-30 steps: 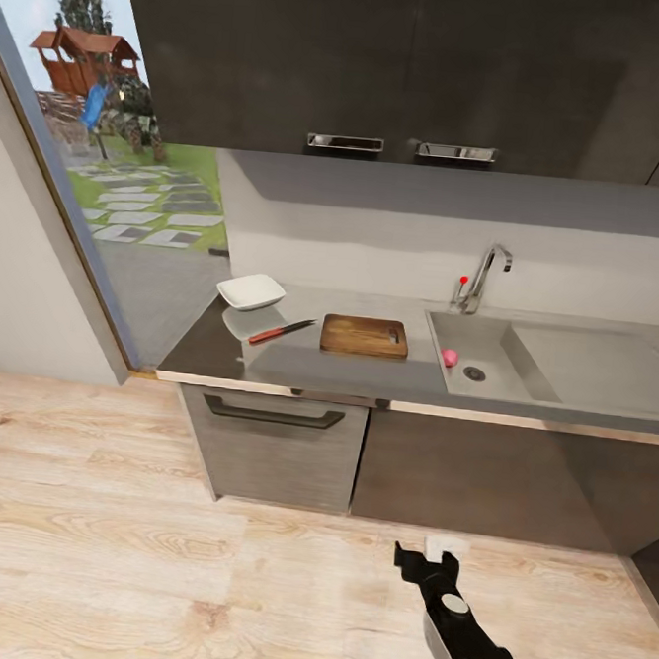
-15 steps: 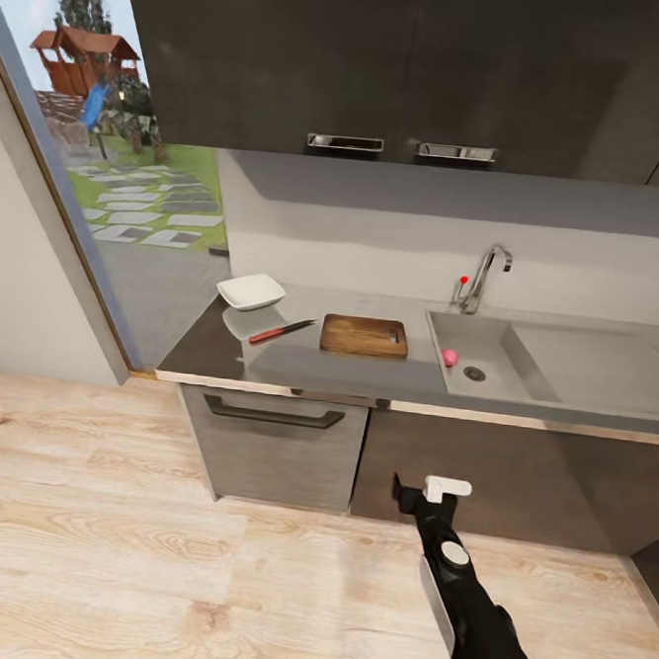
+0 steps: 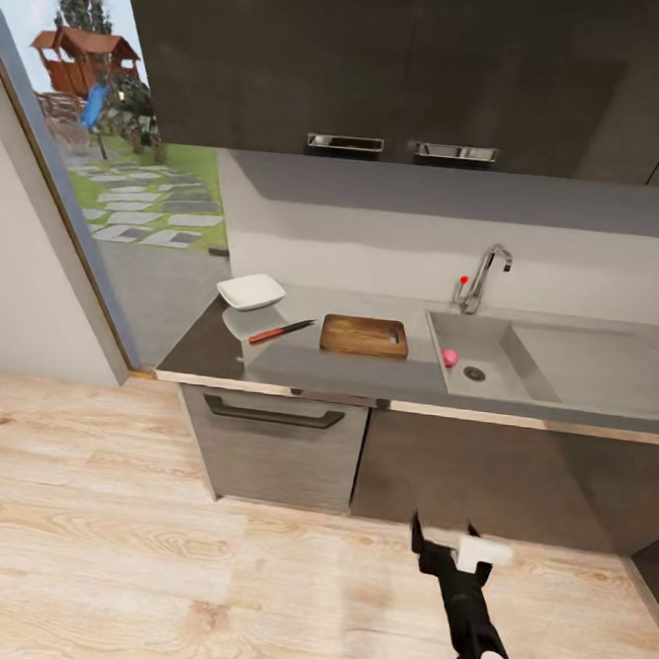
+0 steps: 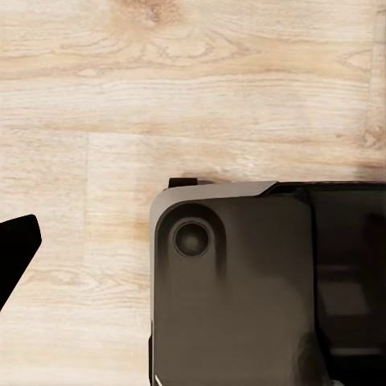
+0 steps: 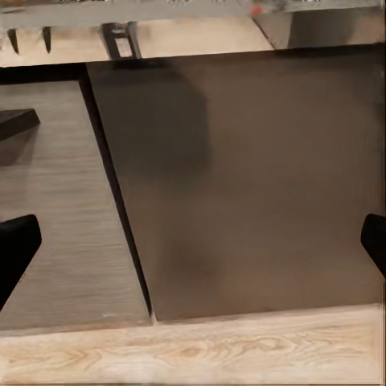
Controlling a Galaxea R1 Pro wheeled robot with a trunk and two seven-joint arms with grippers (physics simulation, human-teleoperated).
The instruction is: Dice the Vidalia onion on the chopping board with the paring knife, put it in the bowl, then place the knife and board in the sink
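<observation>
Head view, centre of frame: dark glossy desk (image 3: 307, 367) carrying white squarish bowl (image 3: 250, 291) at upper left, empty. Paring knife (image 3: 281, 332) with red handle lying just right of bowl, apart from it. Chopping board (image 3: 365, 335) right of knife, bare, handle hole at its right end. Sink (image 3: 484, 376) further right, holding small pink-red round onion (image 3: 450, 358) near its left wall, beside the drain. Chrome faucet (image 3: 484, 274) with red knob behind the basin. Drainboard stretching toward right edge of frame.

Lower right of head view: right pincer (image 3: 444, 540) over the wood floor (image 3: 102, 569), in front of grey lower cabinets (image 3: 281, 445), fingers apart, holding nothing.

Right wrist view adds close look at cabinet fronts (image 5: 241, 185) and floor strip; dark fingertips (image 5: 16, 249) at opposite frame edges, wide apart. Desk contents too blurred there to make out.

Left wrist view: floor planks and dark robot body part (image 4: 257, 281). One dark fingertip (image 4: 14, 241) at frame edge; left pincer state cannot tell.

No readable writing or labels anywhere.
</observation>
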